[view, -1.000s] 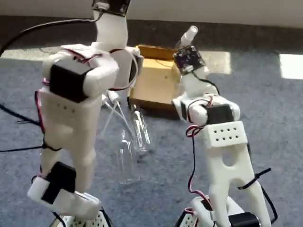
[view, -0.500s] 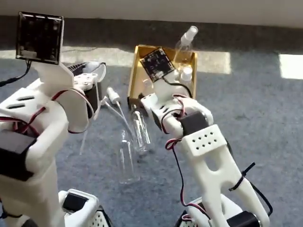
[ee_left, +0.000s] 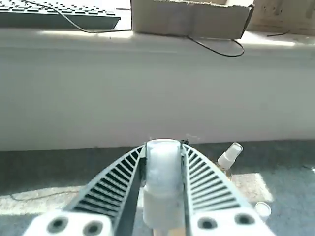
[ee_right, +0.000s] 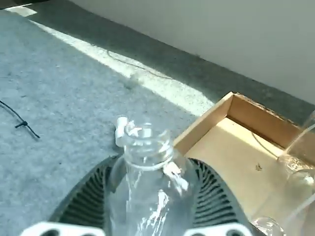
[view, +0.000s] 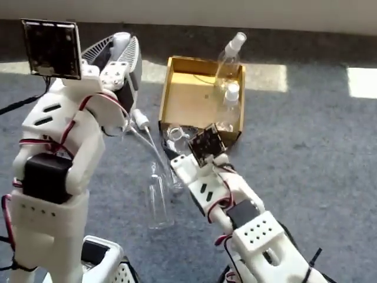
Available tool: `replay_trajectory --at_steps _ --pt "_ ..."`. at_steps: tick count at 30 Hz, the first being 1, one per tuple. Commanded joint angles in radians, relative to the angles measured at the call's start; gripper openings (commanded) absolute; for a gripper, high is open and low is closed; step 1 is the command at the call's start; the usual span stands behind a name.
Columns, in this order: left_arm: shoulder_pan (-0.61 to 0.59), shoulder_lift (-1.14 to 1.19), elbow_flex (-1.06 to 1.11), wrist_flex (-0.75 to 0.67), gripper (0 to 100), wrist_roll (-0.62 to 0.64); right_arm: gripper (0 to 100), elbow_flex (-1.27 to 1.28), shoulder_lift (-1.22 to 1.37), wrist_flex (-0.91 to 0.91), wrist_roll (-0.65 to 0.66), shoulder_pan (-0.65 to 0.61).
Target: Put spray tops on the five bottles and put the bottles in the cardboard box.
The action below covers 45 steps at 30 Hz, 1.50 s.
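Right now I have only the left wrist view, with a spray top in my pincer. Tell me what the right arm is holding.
Observer: The right pincer is shut on a clear bottle whose neck is open, with no top on it.
Operator: Count what is already in the box.
Observer: Two. The cardboard box holds a topped bottle by its far wall and a second topped bottle nearer the arms.
Operator: Say what lies outside the box.
Observer: Two uncapped bottles lie on the carpet, with two loose spray tops beyond them, tubes trailing.
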Motion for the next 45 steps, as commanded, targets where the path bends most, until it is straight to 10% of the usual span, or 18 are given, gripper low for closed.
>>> replay_trajectory --at_steps 1,45 --pt "0.079 -0.021 0.025 -0.137 0 0.002 0.4 0.042 -0.128 -0.027 -0.009 -0.047" --pt "0.331 -0.027 0.173 -0.339 0 0.003 0.4 0.053 -0.160 -0.031 -0.094 -0.007"
